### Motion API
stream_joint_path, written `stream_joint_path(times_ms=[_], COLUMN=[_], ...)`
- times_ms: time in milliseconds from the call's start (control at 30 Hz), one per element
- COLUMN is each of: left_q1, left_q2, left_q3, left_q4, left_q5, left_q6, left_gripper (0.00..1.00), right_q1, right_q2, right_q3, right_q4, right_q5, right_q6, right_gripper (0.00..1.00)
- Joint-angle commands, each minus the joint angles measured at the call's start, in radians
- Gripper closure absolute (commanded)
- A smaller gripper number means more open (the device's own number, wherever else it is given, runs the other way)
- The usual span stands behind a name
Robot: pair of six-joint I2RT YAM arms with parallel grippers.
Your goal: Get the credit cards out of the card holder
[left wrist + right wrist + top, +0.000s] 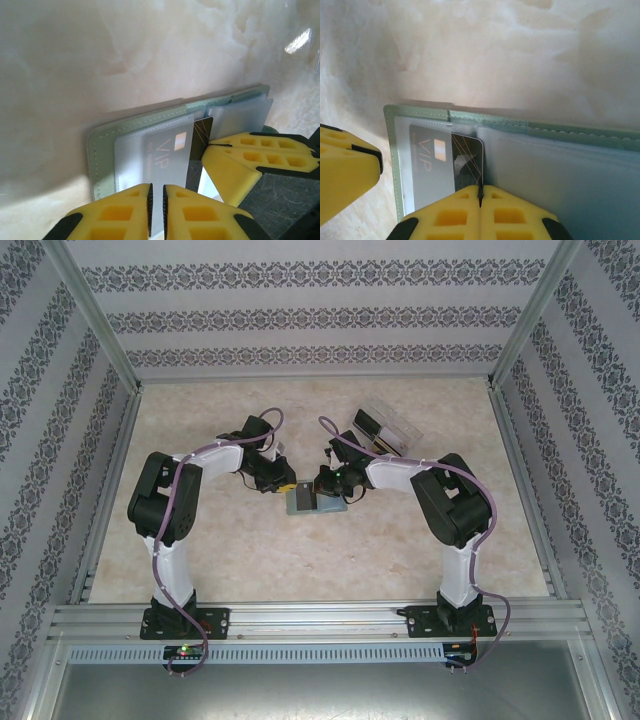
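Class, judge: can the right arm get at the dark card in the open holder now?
Likely yes: the right hand pinches the dark card by its exposed edge; the left hand sits aside at one end of the card holder.

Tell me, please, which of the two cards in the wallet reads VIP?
The pale grey plastic card under the clear sleeve of the grey-green soft bifold card holder; the dark card with gold lines beside it lies nearer the centre fold.
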Motion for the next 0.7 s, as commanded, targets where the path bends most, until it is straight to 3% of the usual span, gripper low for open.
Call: stream_joint_path(times_ms=[0,167,400,667], left_q1=[-0.003,-0.004,-0.003,-0.003], left_q2=[0.01,0.044,0.083,0.094], left_q3=[-0.007,-0.004,-0.031,-0.043], left_q4=[0.046,0.018,0.024,0.013], left_q5=[0.049,0.005,-0.018,-0.054], left_q6=[-0.019,0.002,0.007,0.027], left_gripper=[0.86,0.88,0.9,0.91], right_q1=[-0.009,-0.013,-0.016,-0.016], right_q2=[-0.022,-0.025,-0.024,0.007], right_q3=[-0.005,0.0,-0.031,-0.027], right_q4=[-0.01,-0.01,0.07,0.087], right_q5=[0.013,0.01,-0.078,-0.099], right_q6=[-0.023,-0.025,0.003,0.039], right_gripper=[1.0,1.0,0.85,0.79])
